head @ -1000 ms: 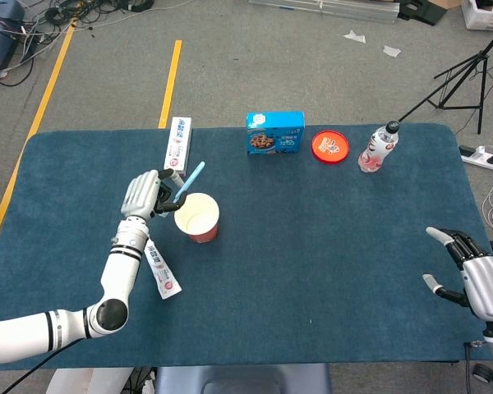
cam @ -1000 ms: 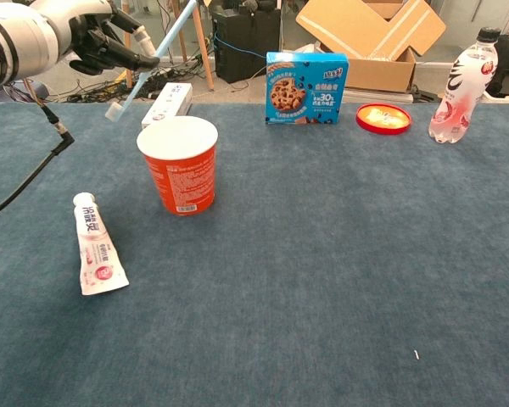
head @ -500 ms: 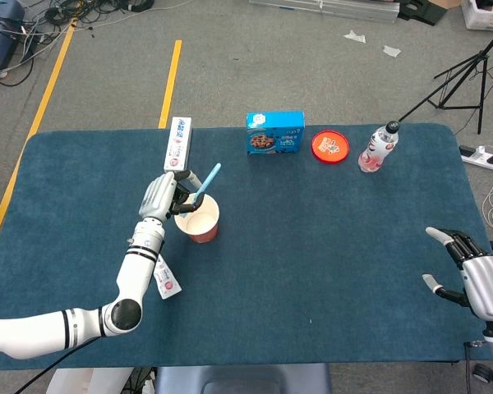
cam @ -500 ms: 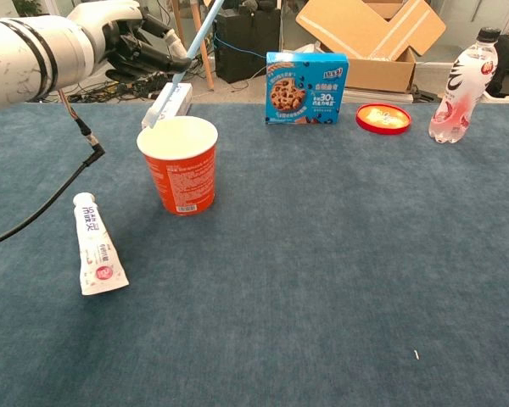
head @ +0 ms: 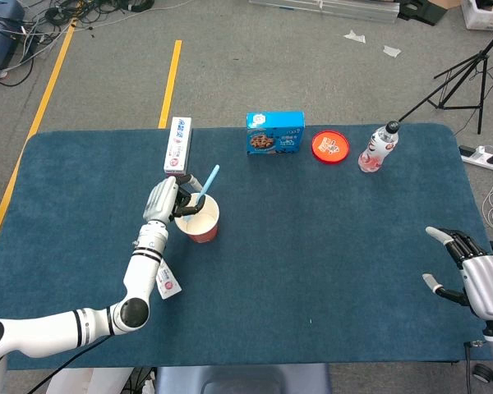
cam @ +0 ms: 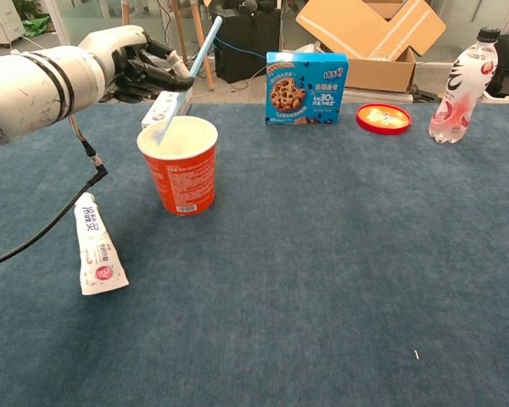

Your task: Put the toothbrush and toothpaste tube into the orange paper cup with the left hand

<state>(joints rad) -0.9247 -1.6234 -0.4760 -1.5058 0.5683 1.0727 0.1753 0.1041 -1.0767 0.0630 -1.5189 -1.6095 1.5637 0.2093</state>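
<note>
Left hand [cam: 127,64] closed around blue toothbrush [cam: 189,69], pinched mid-handle; brush tilted, lower end dipping inside rim of orange paper cup [cam: 179,165], upper end angled up and away from hand. Cup upright on table [cam: 339,254], just beside and below hand. Toothpaste tube [cam: 94,254] flat on table, near side of hand, under forearm in head view [head: 166,281]. White carton [head: 177,144] just beyond hand. Right hand [head: 475,277] well apart at opposite table edge, fingers spread, holding nothing. Cookie box [cam: 305,87], red lid [cam: 383,118] and bottle [cam: 464,86] along far side.
</note>
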